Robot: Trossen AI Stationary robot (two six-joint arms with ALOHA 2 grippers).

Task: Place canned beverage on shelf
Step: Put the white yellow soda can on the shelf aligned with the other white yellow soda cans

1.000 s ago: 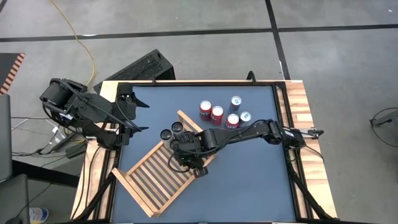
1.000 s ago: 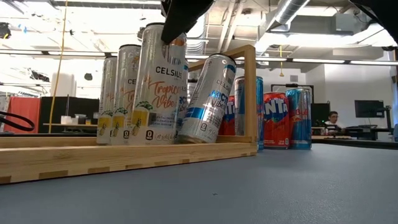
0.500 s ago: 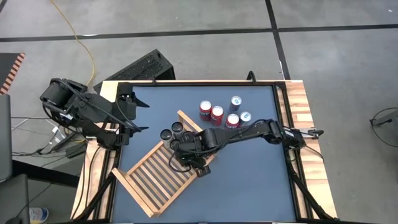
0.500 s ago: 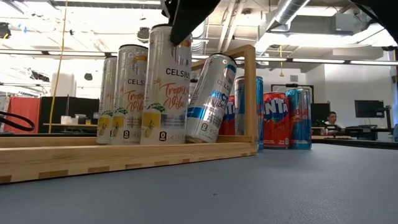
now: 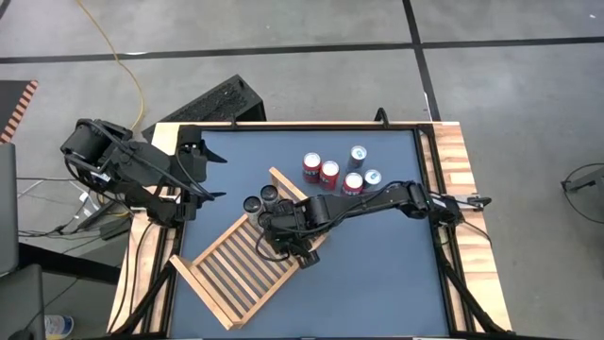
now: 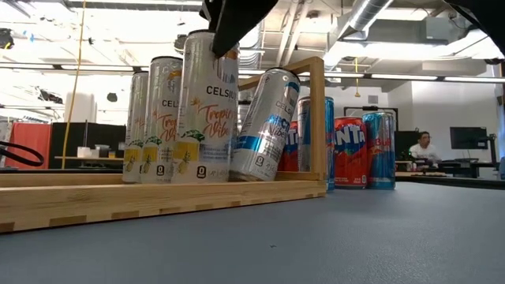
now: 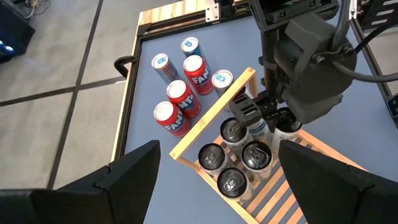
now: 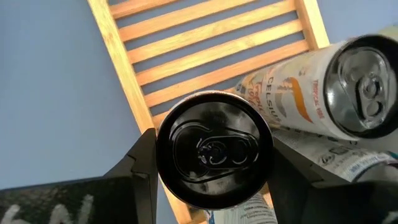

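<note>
Shelf [image 5: 234,269] lies flat on the table [image 5: 377,274], skewed, reaching from mid-table toward the front-left corner. Four or so tall cans already stand at its far end against the frame; count unsure from above, the right arm covers some. One blue-and-silver can [image 6: 267,126] leans tilted against the end post rather than standing.

Right gripper [image 8: 214,152] holds a tall can [image 6: 207,106] by its upper part, fingers closed on either side, base at or just above the slats: placing under way, release not yet made. Can is white, "Celsius" label, dark lid.

Left to do: six short cans [image 5: 337,170], red and blue, grouped on the table near the far edge.

Left gripper [image 5: 209,175] waits open at the left edge, empty.
</note>
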